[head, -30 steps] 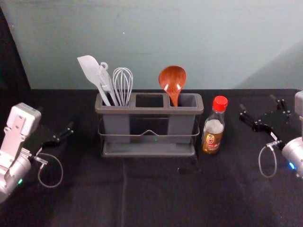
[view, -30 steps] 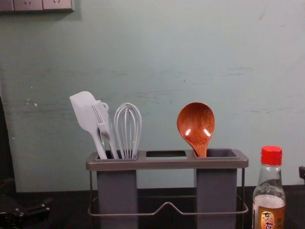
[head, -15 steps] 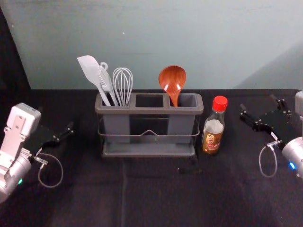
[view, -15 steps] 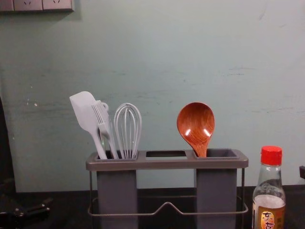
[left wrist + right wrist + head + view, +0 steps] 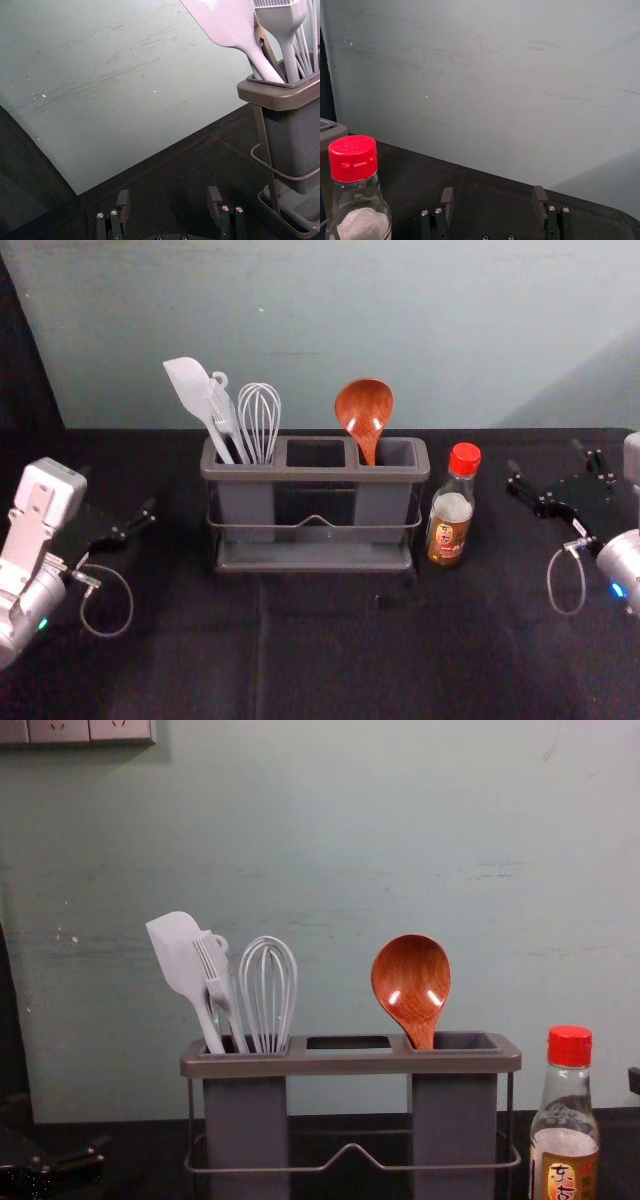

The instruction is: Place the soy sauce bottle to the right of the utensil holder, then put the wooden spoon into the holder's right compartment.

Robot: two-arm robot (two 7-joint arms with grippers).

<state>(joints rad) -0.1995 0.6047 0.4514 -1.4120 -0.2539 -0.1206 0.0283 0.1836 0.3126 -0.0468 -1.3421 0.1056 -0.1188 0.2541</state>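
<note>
Standing just right of the utensil holder [image 5: 315, 476], the soy sauce bottle [image 5: 449, 527] looks placed; the wooden spoon [image 5: 364, 406] leans in the right compartment [image 5: 402, 452]. Both steps seem finished, so left tool [image 5: 168, 194] and right tool [image 5: 493, 192], open and empty on either side, need only keep clear.

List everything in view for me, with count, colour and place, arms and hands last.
Utensil holder: 1, grey, mid-table
Wooden spoon: 1, reddish brown, right compartment
Soy sauce bottle: 1, clear with red cap, right of holder
Spatula: 1, white, left compartment
Brush: 1, white, left compartment
Whisk: 1, pale, left compartment
Table: 1, black, below
Wall: 1, grey-green, behind
Socket plates: 3, greyish, wall's upper left
Arms: 2, silvery, either side
Left hand: 1, black, open, left of holder
Right hand: 1, black, open, right of bottle
</note>
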